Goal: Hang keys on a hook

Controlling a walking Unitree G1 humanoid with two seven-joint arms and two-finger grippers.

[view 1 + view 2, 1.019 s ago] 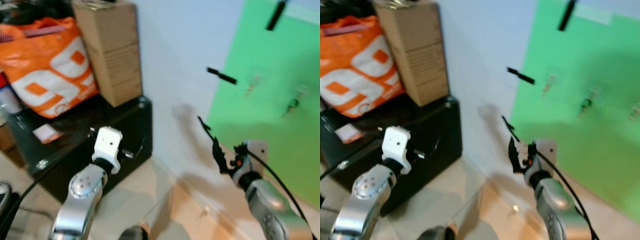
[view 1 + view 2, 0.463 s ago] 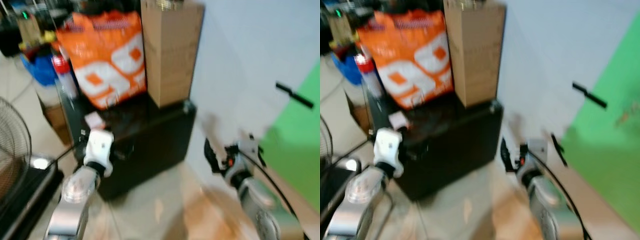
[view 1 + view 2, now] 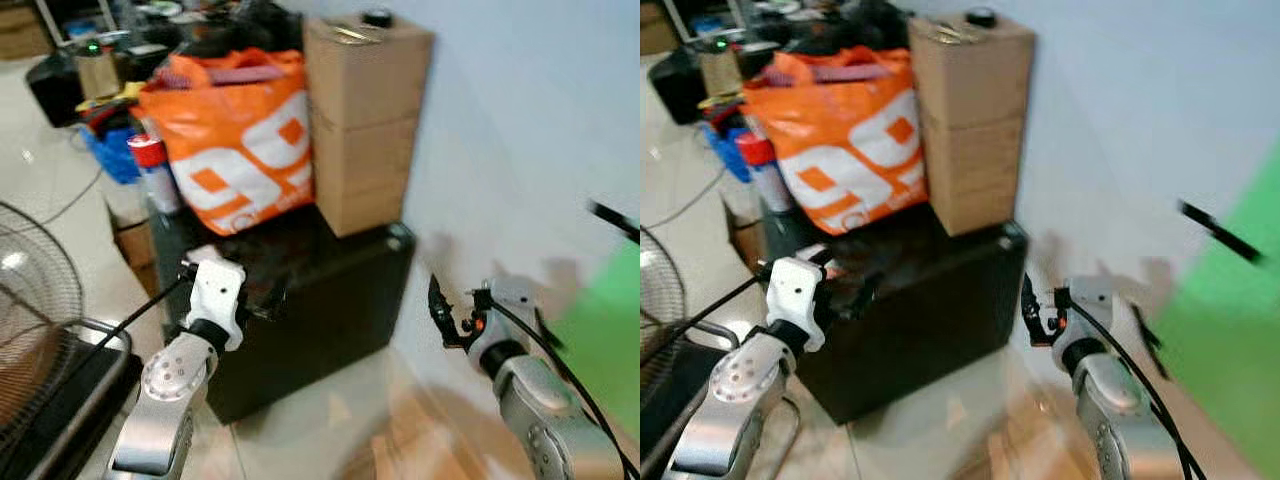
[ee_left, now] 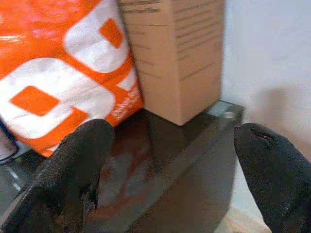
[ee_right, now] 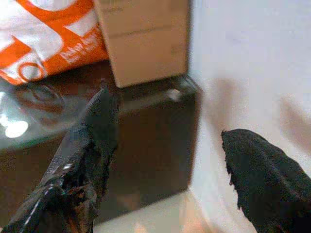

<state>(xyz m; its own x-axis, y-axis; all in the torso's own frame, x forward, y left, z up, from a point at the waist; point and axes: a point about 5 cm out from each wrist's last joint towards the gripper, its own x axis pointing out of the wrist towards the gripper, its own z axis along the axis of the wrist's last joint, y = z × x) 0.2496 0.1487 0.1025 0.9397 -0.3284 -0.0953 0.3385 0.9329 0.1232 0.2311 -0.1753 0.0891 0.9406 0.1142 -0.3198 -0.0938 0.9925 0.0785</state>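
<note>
Left gripper (image 4: pixel 165 160): one, fingers (image 4: pixel 68 174) spread wide apart, nothing between them; raised in front of the black cabinet (image 3: pixel 300 310), pointing toward its top.

Right gripper (image 5: pixel 170 160): one, fingers (image 5: pixel 92 145) apart, nothing held; raised beside the cabinet's right end, close to the pale wall (image 3: pixel 520 130).

Keys: none can be made out in either gripper or on the cabinet top. Hook: none in view; one strip of black tape lies flat on the wall at the far right, above and beyond the right gripper and well apart from it.

Black cabinet: one, glossy dark top, standing against the wall.

Cardboard box (image 3: pixel 365 115): one, tall, upright on the cabinet top's right end, next to the wall; a small dark round object (image 3: pixel 377 17) sits on its top.

Orange bag (image 3: pixel 235 135): one, with white pattern, on the cabinet top, just left of the box and touching it.

Fan guard (image 3: pixel 35 300): one, wire, at the left edge.

Green surface (image 3: pixel 600 340): one patch at the right edge, below the tape.

Clutter behind the bag: blurred; a red-capped can (image 3: pixel 155 170) is discernible.
</note>
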